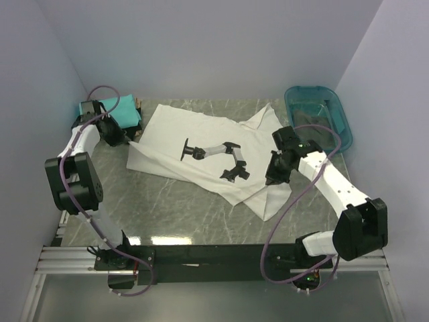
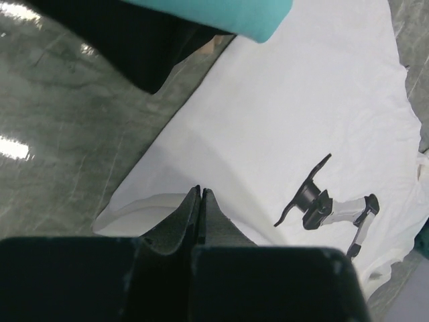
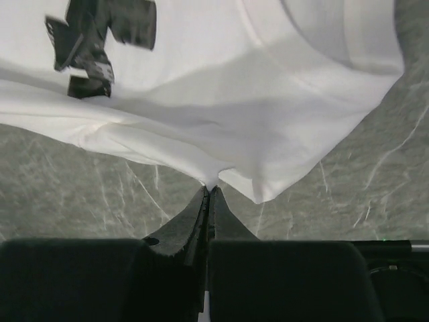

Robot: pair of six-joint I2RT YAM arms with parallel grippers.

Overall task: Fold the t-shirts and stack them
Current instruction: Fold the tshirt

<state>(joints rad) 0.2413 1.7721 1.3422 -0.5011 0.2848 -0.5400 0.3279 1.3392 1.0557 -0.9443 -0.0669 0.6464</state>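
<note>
The white t-shirt (image 1: 201,131) with the black-and-grey robot-arm print (image 1: 214,157) lies spread across the middle of the table. My left gripper (image 1: 131,139) is shut at its left edge; in the left wrist view the cloth (image 2: 281,121) rises in a rounded lobe to the closed tips (image 2: 201,191). My right gripper (image 1: 273,178) is shut on the shirt's near right edge, and the fabric (image 3: 268,100) tents up to the pinched tips (image 3: 209,189). A folded teal t-shirt (image 1: 124,114) sits at the back left, lying on a black one (image 2: 134,47).
A translucent teal plastic tub (image 1: 318,117) stands at the back right corner. White walls close in the table on the left, back and right. Bare grey marbled tabletop (image 1: 167,208) shows in front of the shirt.
</note>
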